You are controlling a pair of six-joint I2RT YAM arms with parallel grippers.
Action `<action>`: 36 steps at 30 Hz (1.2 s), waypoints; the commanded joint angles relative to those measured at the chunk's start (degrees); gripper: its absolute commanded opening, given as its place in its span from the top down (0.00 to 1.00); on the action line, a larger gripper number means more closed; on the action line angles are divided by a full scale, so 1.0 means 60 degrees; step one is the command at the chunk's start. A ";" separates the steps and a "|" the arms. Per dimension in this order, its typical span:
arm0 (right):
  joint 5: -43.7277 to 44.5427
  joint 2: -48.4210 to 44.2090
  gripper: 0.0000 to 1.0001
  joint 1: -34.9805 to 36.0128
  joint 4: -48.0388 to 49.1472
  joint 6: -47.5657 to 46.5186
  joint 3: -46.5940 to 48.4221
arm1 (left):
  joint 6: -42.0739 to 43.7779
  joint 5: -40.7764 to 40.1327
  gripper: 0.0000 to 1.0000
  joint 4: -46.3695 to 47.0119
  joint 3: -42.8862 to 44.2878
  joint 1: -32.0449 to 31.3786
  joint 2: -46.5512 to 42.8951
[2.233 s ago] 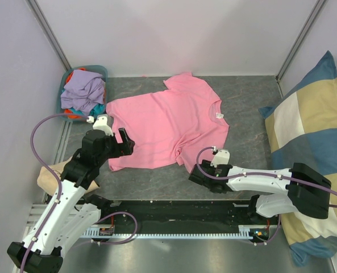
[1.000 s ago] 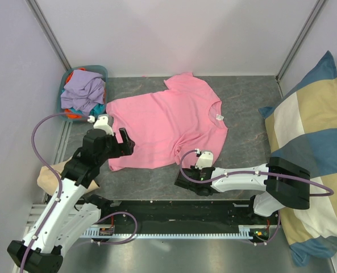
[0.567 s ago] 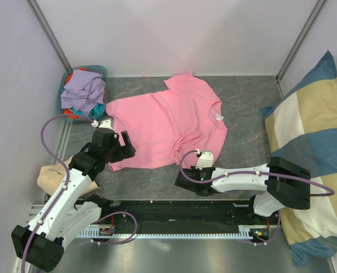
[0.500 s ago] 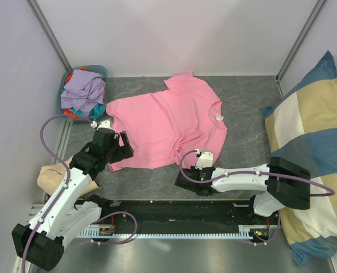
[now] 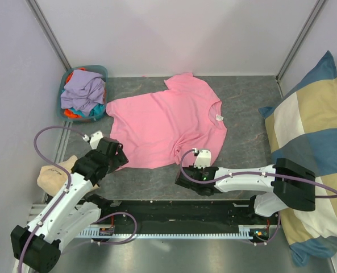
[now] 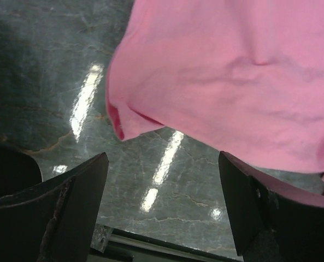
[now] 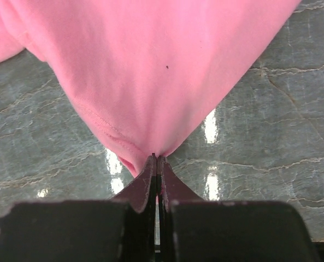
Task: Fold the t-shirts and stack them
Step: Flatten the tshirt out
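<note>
Grey marbled table (image 5: 248, 102) carries the pink t-shirt (image 5: 168, 125), spread out, seen from above; other tees (image 5: 82, 91) heap in a teal basket (image 5: 102, 70) far left. At the left wrist, the left gripper (image 6: 162, 180) stands wide apart beside the curled hem corner. At the right wrist, the right gripper (image 7: 156, 161) is pinched together on the sleeve.

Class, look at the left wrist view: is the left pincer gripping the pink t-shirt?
No: the left pincer stands wide open above the table, touching no part of the pink t-shirt.
</note>
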 commanded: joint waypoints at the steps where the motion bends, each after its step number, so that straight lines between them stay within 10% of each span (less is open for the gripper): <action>1: -0.0054 -0.0338 1.00 0.0018 0.0257 -0.0402 0.0365 | -0.2289 -0.1075 0.12 -0.0337 -0.0724 -0.0034 -0.0174; 36: -0.0376 -0.0279 1.00 -0.0012 0.0477 -0.0681 0.0205 | -0.2983 -0.1998 0.43 0.1260 -0.1474 -0.0049 0.1671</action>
